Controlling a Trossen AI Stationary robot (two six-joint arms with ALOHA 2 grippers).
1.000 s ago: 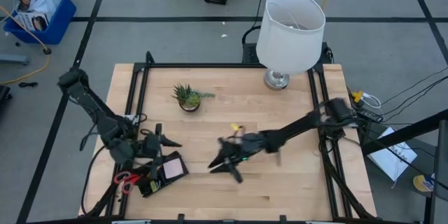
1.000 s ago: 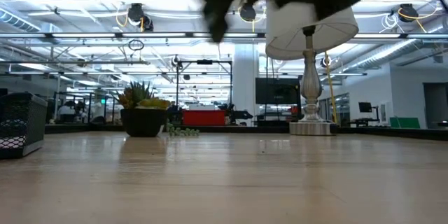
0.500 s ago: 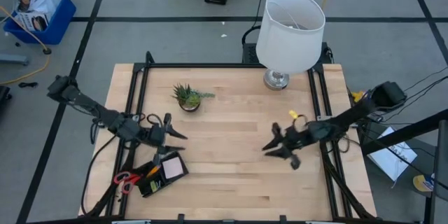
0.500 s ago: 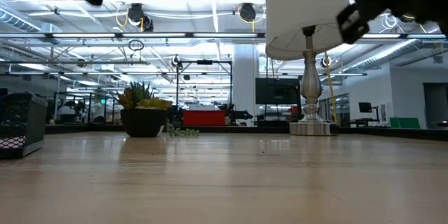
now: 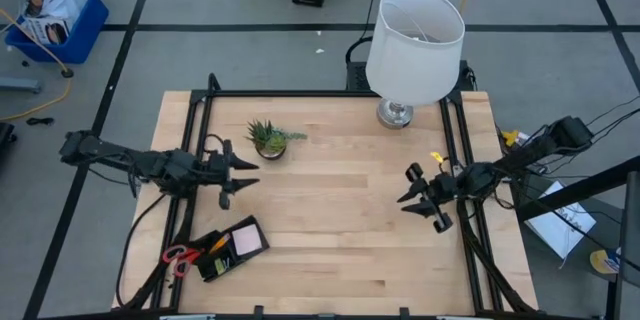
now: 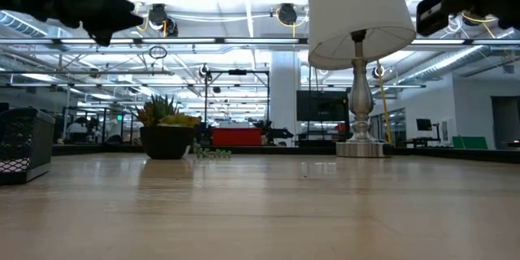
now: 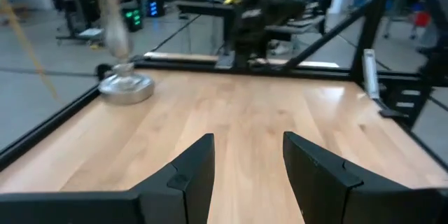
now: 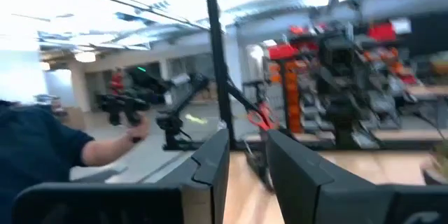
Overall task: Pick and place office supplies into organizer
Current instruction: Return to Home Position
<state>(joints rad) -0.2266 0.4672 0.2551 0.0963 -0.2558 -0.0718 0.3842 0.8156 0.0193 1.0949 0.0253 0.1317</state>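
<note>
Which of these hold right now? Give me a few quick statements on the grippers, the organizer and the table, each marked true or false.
1. The left gripper holds a pencil. False: it is open and empty.
2. The pink sticky-note pad lies in the organizer. True.
3. The right gripper hovers over the organizer. False: it is near the table's right edge, far from the organizer.
4. The plant stands upright, outside the organizer. True.

Smooth wood table (image 5: 330, 225); organizer (image 5: 207, 267) looks like matt black plastic.
</note>
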